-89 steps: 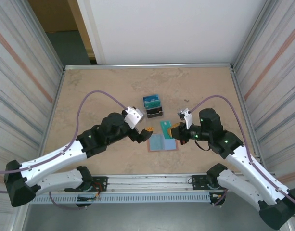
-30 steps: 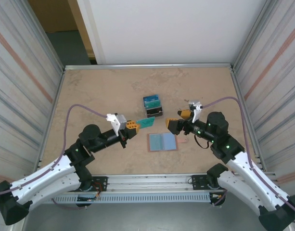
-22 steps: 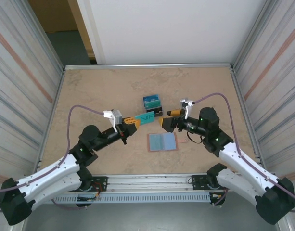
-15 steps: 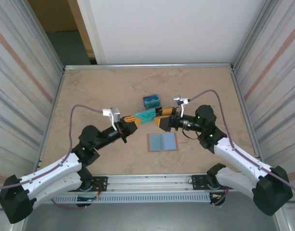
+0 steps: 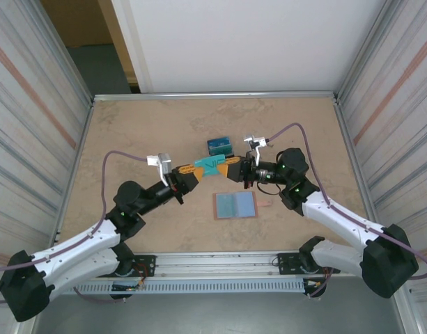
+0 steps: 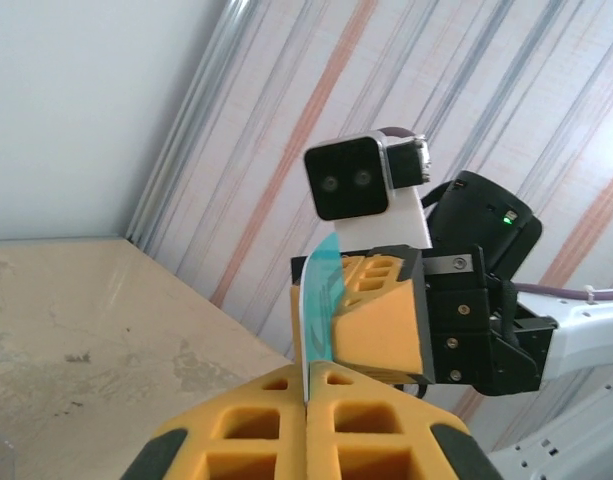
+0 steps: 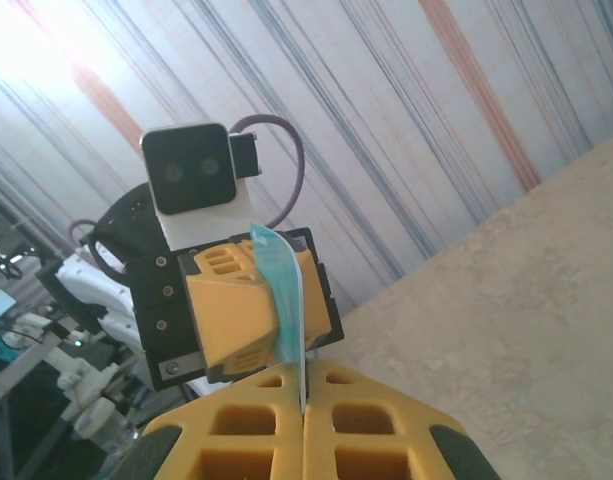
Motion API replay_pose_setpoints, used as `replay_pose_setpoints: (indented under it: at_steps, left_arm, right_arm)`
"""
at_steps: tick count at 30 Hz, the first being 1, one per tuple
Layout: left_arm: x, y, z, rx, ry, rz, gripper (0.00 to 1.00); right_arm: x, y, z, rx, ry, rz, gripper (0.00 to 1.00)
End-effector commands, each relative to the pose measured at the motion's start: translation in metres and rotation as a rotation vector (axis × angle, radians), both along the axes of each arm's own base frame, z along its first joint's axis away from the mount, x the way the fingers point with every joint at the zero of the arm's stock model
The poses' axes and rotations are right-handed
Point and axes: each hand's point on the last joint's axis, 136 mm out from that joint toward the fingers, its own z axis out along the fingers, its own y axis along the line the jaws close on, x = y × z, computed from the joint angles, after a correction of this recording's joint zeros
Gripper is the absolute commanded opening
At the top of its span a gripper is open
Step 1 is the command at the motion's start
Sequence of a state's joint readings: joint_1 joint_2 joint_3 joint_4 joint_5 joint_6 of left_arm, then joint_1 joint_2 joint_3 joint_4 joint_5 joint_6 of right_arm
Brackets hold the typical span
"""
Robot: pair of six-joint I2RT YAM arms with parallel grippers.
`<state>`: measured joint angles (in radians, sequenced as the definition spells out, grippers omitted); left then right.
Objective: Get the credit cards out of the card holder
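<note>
From where I stand, the two arms meet nose to nose above the middle of the beige stone-patterned table, with a thin plastic teal card bridging them. The left gripper is clenched on one short end. On its own wrist camera the orange pads of the left gripper are pressed together, and the teal card rises edge-on out of the seam toward the right gripper.

The right gripper looks clamped on the other end. Its wrist view shows the same thing mirrored, the teal card coming up from between the closed pads of the right gripper toward the left gripper.

So the card's long axis lies along the line joining the two pincers, roughly level and lifted off the table.

The flat salmon-pink card holder lies open on the table below, toward the near edge and nearer the right arm. A dark tiered stand sits just behind the meeting point.

I'd judge this a handover. One pincer must let go before the other can carry the card off.
</note>
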<state>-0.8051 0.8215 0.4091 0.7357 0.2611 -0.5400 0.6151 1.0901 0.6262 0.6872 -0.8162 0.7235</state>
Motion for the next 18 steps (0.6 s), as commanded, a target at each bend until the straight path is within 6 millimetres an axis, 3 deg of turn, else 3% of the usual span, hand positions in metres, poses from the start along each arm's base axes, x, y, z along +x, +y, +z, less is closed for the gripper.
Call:
replay_pose_setpoints:
  at_steps: [1, 3, 5, 8, 11, 18]
  left_arm:
    - [-0.002, 0.002, 0.007, -0.02, -0.013, -0.002, 0.0]
    - [-0.002, 0.003, 0.007, -0.001, -0.018, 0.002, 0.1]
    - [-0.003, 0.006, 0.01, 0.04, -0.035, 0.008, 0.35]
    - [-0.006, 0.013, 0.015, 0.156, -0.075, 0.032, 0.57]
    - [-0.013, 0.018, 0.019, 0.315, -0.128, 0.029, 0.65]
    - [-0.039, 0.004, 0.022, 0.604, -0.184, -0.199, 0.66]
  right_arm:
    - [-0.007, -0.001, 0.017, 0.013, -0.067, 0.005, 0.0]
    - [-0.007, -0.002, 0.014, -0.012, -0.072, -0.01, 0.0]
    - [-0.008, -0.006, 0.012, -0.049, -0.085, -0.036, 0.0]
    - [-0.012, -0.013, 0.008, -0.117, -0.112, -0.075, 0.0]
    - [-0.017, -0.022, 0.0, -0.188, -0.127, -0.103, 0.0]
    - [-0.031, -0.034, -0.014, -0.305, -0.137, -0.088, 0.0]
